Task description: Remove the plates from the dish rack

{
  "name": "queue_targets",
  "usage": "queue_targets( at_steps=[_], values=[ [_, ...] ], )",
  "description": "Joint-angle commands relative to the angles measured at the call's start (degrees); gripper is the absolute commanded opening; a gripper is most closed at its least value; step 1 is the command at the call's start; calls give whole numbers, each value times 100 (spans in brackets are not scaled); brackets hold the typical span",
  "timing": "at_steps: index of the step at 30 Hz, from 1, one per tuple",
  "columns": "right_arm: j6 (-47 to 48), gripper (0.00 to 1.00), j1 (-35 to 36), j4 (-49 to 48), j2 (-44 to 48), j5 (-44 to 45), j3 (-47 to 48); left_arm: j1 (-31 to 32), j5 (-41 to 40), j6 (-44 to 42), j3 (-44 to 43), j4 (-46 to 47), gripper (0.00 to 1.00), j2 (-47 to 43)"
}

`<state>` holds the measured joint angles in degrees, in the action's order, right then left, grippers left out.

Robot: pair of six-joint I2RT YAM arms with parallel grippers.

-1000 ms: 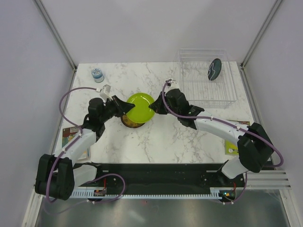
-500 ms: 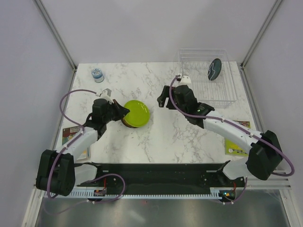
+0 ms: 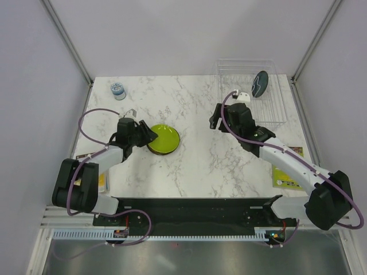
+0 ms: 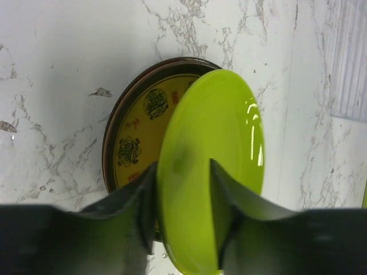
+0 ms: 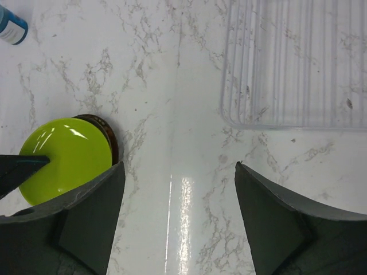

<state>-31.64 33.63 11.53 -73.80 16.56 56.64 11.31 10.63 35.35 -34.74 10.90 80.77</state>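
Right tool (image 5: 179, 167) spread wide, empty; lime plate (image 5: 66, 157) left, dish rack (image 5: 298, 63) upper right.

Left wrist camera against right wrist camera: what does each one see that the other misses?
Only the left wrist view shows the left gripper partly open around the edge of the lime green plate, and the dark emblems on the amber-brown plate. Only the right wrist view shows the right gripper open and empty, and the small blue container. Both show the green plate over the brown one on the marble table.
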Motion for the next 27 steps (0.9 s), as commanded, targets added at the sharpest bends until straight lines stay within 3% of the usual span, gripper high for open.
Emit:
queue_targets(
  at_steps=[1,4,8,9,13,18,23,27],
  values=[
    [281,84,-312,60,120,14,110,-24,-17,-107,-173,246,56,132],
    [474,85,-585,226,-125,207,426,-32,-175,-186,-226,54,63,79],
    [895,89,-848,647,-608,1345,1137,-32,-552,-274,-340,-307,68,-105],
    [975,89,-980,718,-740,1481,1513,-32,-649,-336,-358,-455,79,-149],
    [1370,90,-1358,860,-1600,1930,2411,-32,-1228,-415,-612,-1027,87,-237],
    [1538,92,-2042,842,-2462,2238,3465,-24,-1757,-564,-903,-1599,88,-316],
    [1704,91,-2772,912,-3719,1983,4703,-15,-1652,-600,-999,-1670,87,-588],
    [1958,85,-3125,956,-4798,1588,5566,-24,-1486,-600,-1078,-1670,87,-721]
  ],
)
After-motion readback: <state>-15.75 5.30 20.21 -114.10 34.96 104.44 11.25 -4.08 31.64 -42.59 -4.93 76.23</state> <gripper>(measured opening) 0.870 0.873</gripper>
